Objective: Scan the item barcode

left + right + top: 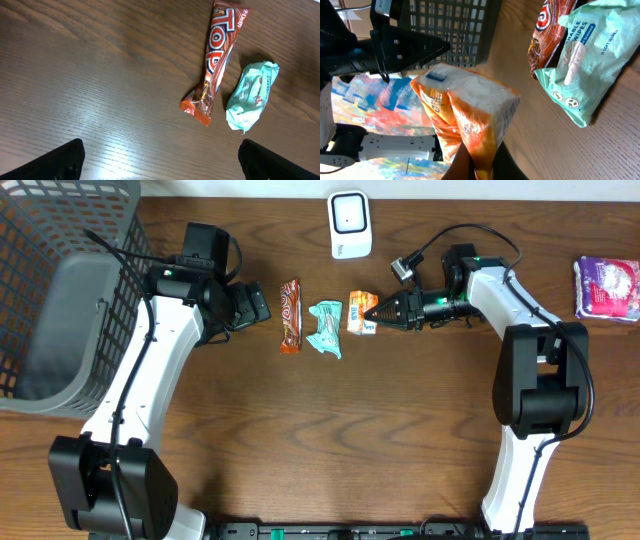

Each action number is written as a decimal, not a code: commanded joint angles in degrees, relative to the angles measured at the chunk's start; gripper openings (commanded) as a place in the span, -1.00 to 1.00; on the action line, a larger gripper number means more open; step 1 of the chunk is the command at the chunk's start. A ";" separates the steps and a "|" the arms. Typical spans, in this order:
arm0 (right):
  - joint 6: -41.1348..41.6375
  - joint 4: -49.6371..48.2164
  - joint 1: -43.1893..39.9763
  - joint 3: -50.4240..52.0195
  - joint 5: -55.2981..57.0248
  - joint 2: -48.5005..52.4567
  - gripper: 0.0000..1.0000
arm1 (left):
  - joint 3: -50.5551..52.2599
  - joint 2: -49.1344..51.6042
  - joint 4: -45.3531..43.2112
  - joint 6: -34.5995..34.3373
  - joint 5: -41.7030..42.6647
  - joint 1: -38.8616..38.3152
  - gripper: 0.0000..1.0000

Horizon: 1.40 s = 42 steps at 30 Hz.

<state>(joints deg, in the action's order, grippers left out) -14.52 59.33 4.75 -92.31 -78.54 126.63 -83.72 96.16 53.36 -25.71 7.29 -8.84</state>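
Orange packet (361, 312) is pinched at one end between the closed jaws of the right gripper (376, 312), toward the table's (400, 430) far edge and just beside a teal wipes pack (326, 328). Beyond that lies a chocolate bar (290, 315), then the left gripper (261, 305), spread wide and empty. A white scanner (350, 224) stands at the far edge.

Just below the white scanner (349, 224), the right gripper (370, 312) pinches an orange packet (357, 308), while a teal packet (326, 328) and brown bar (290, 315) lie below-left of it on the desk (400, 430).
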 commanded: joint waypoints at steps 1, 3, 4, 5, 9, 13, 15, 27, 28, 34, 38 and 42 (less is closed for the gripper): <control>0.15 0.02 0.59 -0.37 -0.57 -1.27 -0.98 | -0.50 0.02 0.13 -0.09 -0.72 0.04 0.96; 0.13 0.02 0.59 -0.37 -0.37 -1.27 -0.98 | -0.50 0.02 0.13 -0.09 -0.72 0.04 0.96; 0.15 0.04 0.59 -0.37 -0.22 -1.27 -0.98 | -0.50 0.02 0.13 -0.09 -0.72 0.04 0.96; 0.15 0.07 0.59 -0.37 -0.17 -1.27 -0.98 | -0.50 0.02 0.13 -0.09 -0.72 0.04 0.96; 0.15 0.04 0.59 -0.35 -0.17 -1.27 -0.98 | -0.50 0.02 0.13 -0.09 -0.72 0.04 0.96; 0.15 0.07 0.59 -0.37 -0.13 -1.27 -0.98 | -0.50 0.02 0.13 -0.11 -0.72 0.04 0.96; 0.15 0.04 0.59 -0.35 -0.13 -1.27 -0.98 | -0.50 0.02 0.13 -0.09 -0.72 0.04 0.96; 0.13 0.13 0.59 -0.37 0.28 -1.27 -0.98 | -0.50 0.02 0.13 -0.11 -0.72 0.04 0.96; 0.13 0.13 0.59 -0.37 0.46 -1.27 -0.99 | -0.50 0.02 0.13 -0.11 -0.72 0.04 0.96; 0.17 0.20 0.59 -0.35 0.66 -1.27 -0.98 | -0.50 0.02 0.15 -0.09 -0.72 0.04 0.96; 0.13 0.09 1.05 -0.35 0.72 -1.27 -0.98 | -0.50 0.02 0.13 -0.11 -0.72 0.04 0.96; 0.35 -0.17 2.36 -0.37 3.17 -1.27 -0.98 | -0.50 0.02 0.15 -0.11 -0.72 0.04 0.96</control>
<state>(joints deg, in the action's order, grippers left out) -14.52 59.22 5.48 -92.33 -76.64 126.63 -83.72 96.16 53.36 -25.71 7.29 -8.84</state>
